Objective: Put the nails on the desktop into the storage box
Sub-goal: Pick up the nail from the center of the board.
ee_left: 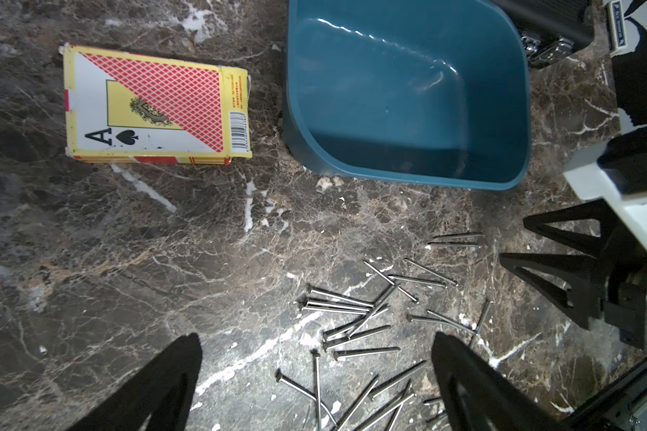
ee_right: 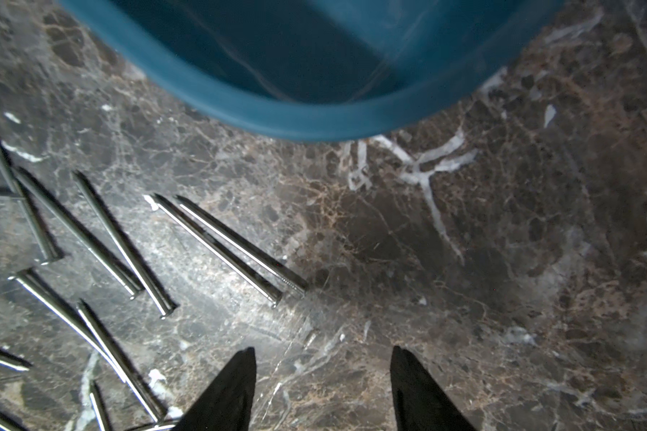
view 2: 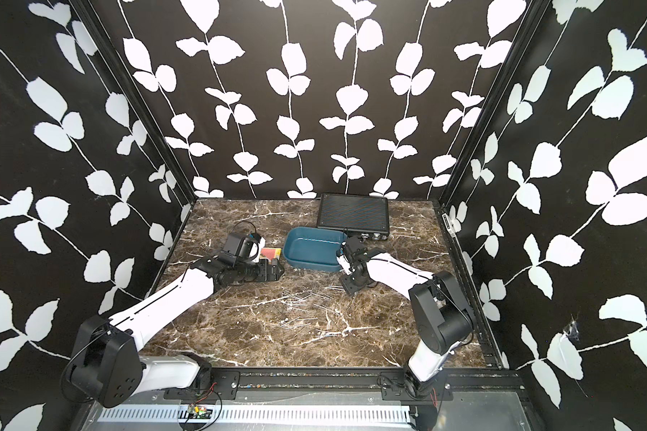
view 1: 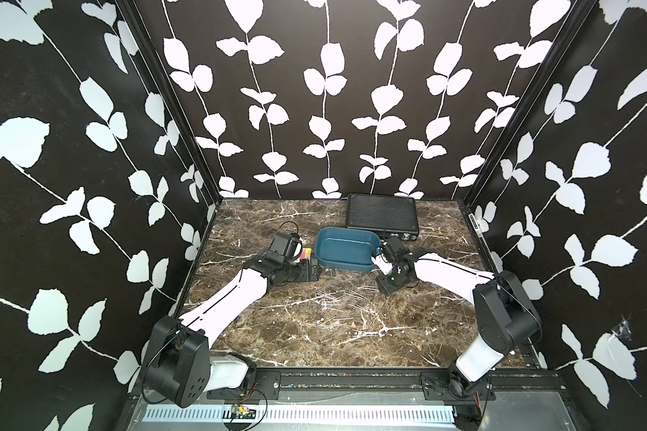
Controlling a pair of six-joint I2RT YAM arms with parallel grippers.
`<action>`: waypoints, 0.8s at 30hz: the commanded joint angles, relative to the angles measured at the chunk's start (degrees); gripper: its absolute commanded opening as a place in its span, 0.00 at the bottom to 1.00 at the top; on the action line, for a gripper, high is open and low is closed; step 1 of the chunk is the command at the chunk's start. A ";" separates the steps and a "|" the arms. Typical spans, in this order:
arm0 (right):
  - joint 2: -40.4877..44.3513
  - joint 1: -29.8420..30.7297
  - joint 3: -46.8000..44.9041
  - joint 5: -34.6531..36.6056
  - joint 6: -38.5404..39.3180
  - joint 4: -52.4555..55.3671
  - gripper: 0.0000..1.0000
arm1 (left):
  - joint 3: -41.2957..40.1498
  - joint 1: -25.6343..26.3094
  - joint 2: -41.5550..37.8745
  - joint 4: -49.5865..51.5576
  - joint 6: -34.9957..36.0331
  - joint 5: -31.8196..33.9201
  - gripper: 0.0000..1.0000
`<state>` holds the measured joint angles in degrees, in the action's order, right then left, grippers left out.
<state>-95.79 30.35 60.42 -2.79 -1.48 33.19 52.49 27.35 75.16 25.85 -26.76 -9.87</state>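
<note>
Several silvery nails (view 1: 337,300) (view 2: 299,302) lie scattered on the brown marble desktop (view 1: 277,336), in front of the teal storage box (view 1: 346,248) (view 2: 314,250). The storage box (ee_left: 408,93) has nothing in it. My left gripper (ee_left: 316,347) hangs open over the left part of the nails (ee_left: 352,324), gripping none of them. My right gripper (ee_right: 322,350) is open over bare marble just in front of the box rim (ee_right: 314,119), with a pair of nails (ee_right: 228,246) beside it. The left wrist view shows the right gripper (ee_left: 514,240) at the far edge of the nail scatter.
A yellow-and-red playing-card box (ee_left: 157,104) (view 1: 307,253) lies left of the storage box, close to my left wrist. A black ribbed case (view 1: 381,216) sits behind the storage box against the back wall. Black leaf-patterned walls close in three sides.
</note>
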 commanded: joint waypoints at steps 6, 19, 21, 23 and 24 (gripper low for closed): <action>-0.75 0.35 -2.58 -3.36 -2.24 -1.95 0.58 | -0.13 0.26 -0.40 -0.55 -1.09 0.24 0.99; -4.84 0.58 -0.60 -3.37 -1.38 -1.84 0.55 | 2.45 0.29 2.99 -0.53 -0.13 -0.39 0.99; -5.85 0.59 0.42 -3.42 -1.11 -1.79 0.54 | 3.41 0.32 3.98 -0.53 -0.04 -0.68 0.99; -6.75 0.61 1.34 -3.95 -0.94 -1.81 0.54 | 4.08 0.31 4.63 -0.53 0.09 -0.76 0.98; -7.05 0.62 1.66 -4.03 -0.84 -1.86 0.54 | 4.24 0.32 4.87 -0.53 0.19 -0.77 0.99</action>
<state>-100.92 30.65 60.45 -6.20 -2.94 31.33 54.78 27.35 80.14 25.39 -27.35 -10.13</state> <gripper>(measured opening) 0.539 0.986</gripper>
